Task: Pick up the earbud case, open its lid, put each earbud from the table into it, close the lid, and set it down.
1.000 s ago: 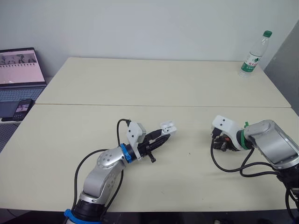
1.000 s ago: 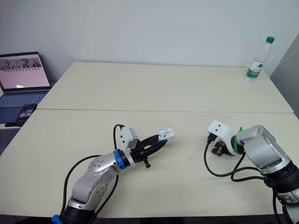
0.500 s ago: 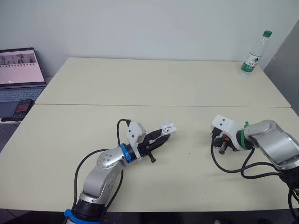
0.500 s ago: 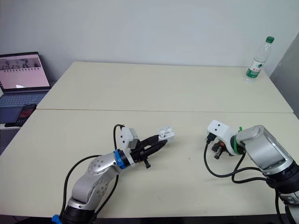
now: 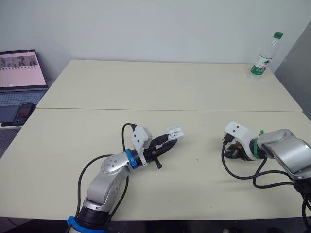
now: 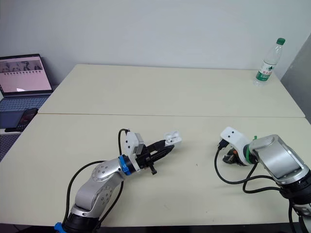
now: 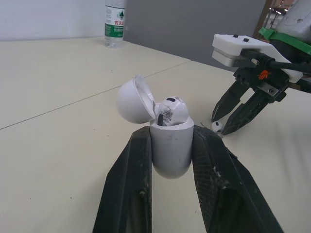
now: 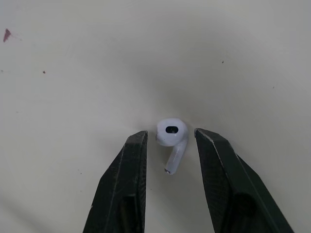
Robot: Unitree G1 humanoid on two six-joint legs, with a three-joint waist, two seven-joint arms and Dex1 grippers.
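Straddles earbud between spread right gripper fingers, farther right than before — clamps open earbud case in left gripper, unmoved.

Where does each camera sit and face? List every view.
Left eye view: head, facing forward-down over the table; both arms show.
Right eye view: same head, same scene.
Left wrist view: along the left gripper, shut on the open earbud case.
Right wrist view: down past the open right gripper at the earbud.
Shared: both wrist views show that earbud and the right gripper.
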